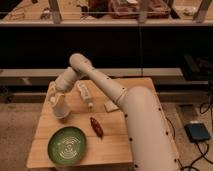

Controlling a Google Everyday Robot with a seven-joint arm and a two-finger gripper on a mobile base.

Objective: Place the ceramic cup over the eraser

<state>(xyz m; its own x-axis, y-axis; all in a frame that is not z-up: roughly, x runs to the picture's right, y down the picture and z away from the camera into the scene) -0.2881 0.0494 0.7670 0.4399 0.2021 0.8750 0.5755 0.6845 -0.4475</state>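
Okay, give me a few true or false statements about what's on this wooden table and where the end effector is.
1. The end effector is over the table's left side, at the ceramic cup. True.
2. The green plate sits at the back right corner. False: it is at the front left.
3. The white tube-like bottle lies right of the cup. True.
4. The red-brown wrapped object rests on the plate. False: it lies on the table, right of the plate.

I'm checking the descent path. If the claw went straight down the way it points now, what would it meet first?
The claw points down at the table's left side, with the ceramic cup at its tip. Straight on, the wooden table looks to come first. The eraser is not visible, so it may lie under the cup.
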